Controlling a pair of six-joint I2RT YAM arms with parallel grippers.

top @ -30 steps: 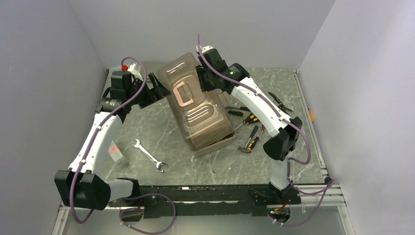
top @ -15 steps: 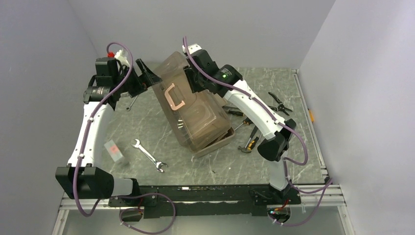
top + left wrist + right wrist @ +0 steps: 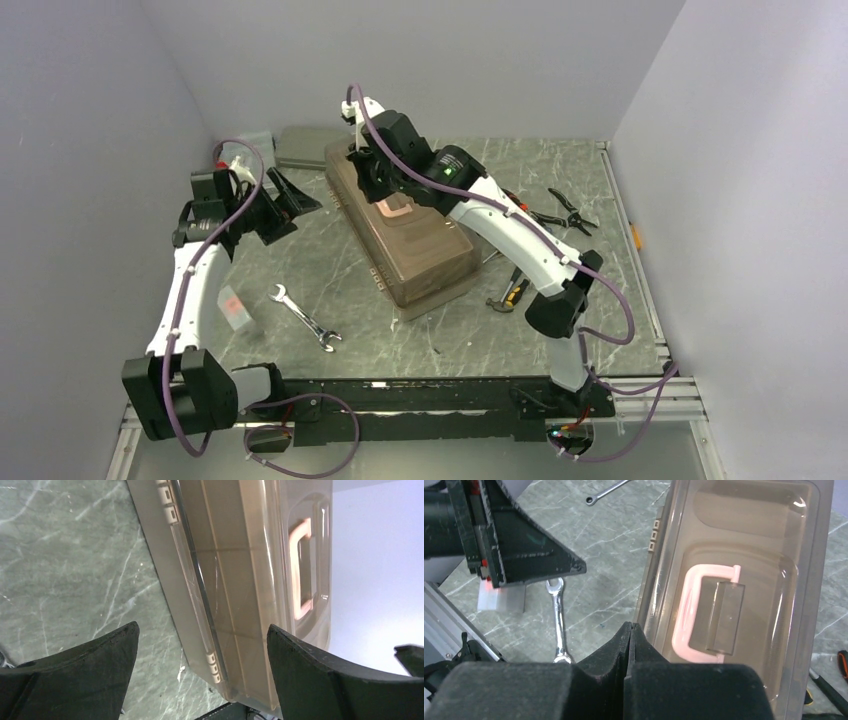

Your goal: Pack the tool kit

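At mid-surface (image 3: 440,345): large tan-brown plastic toolbox (image 3: 410,235), smoky lid down, pink handle (image 3: 686,615) on top. My right pincer (image 3: 628,630): closed tight, empty, over the lid's edge. My left pincer (image 3: 202,627): wide, beside the box's flank. Steel wrench (image 3: 305,318): unpacked. Risk: closed tips skid off the slick lid and shove the box.

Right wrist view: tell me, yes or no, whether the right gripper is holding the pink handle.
No: the right gripper is shut on nothing, and the pink handle lies apart from it on the toolbox lid.
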